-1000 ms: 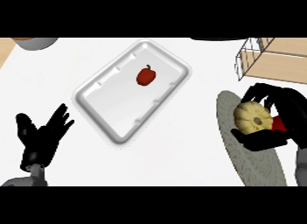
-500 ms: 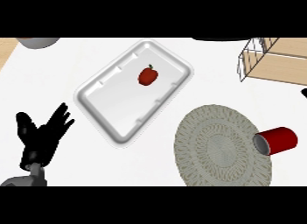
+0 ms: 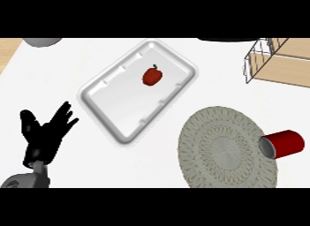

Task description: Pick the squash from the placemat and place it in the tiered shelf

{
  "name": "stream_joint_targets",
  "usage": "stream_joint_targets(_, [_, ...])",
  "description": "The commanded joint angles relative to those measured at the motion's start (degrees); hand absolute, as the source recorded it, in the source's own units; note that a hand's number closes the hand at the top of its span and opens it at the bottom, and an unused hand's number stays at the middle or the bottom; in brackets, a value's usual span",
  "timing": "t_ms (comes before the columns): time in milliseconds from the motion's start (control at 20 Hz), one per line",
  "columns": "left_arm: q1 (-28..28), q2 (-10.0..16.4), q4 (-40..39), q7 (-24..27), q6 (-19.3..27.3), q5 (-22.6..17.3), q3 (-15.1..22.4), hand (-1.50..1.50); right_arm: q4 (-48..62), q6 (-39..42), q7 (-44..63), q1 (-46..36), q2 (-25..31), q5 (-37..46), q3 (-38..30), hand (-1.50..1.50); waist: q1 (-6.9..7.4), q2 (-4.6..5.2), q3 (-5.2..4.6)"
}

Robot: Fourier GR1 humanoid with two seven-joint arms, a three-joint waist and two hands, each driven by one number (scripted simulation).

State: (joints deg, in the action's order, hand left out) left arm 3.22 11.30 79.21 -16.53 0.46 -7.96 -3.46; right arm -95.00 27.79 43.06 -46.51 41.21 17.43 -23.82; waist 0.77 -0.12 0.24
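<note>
Resting at the lower left, our left hand (image 3: pixel 47 132) shows spread, straight fingers holding nothing. We see the round placemat (image 3: pixel 225 150) with a red cup (image 3: pixel 284 143) lying at its right edge; where the squash is, we cannot tell.

Left hand (image 3: pixel 45 134) rests at lower left, fingers straight and spread upward (grey forearm below); right hand out of view.

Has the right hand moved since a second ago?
Yes. The right hand was over the placemat; now it has left the view past the right edge.
</note>
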Motion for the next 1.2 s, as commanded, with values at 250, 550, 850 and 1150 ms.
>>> stream_joint_targets(250, [1.19, -2.68, -2.29, -0.52, 0.58, 1.00, 1.57, 0.00, 23.45, -4.56, -11.86, -10.42, 6.87, 6.07, 3.00, 1.50, 0.43, 0.51, -0.29])
stream_joint_targets(550, [-0.82, -1.00, -1.91, -0.17, -0.29, 0.81, -0.01, 0.00, 36.20, -1.56, -22.80, -12.35, 10.61, 5.65, 3.31, 1.50, 0.47, 0.52, -0.24])
stream_joint_targets(850, [-0.14, -1.63, -1.98, -0.46, -1.17, 0.27, 0.25, 0.00, 46.17, -6.87, -31.23, -15.51, 9.43, 11.71, 8.12, 1.50, 0.72, 0.61, -0.25])
stream_joint_targets(1150, [3.25, -0.78, -1.84, -2.48, -0.79, 0.98, 0.10, 0.00, 60.98, -12.89, -38.45, -21.93, 10.48, 16.17, 8.55, 1.50, 1.61, 1.00, -0.22])
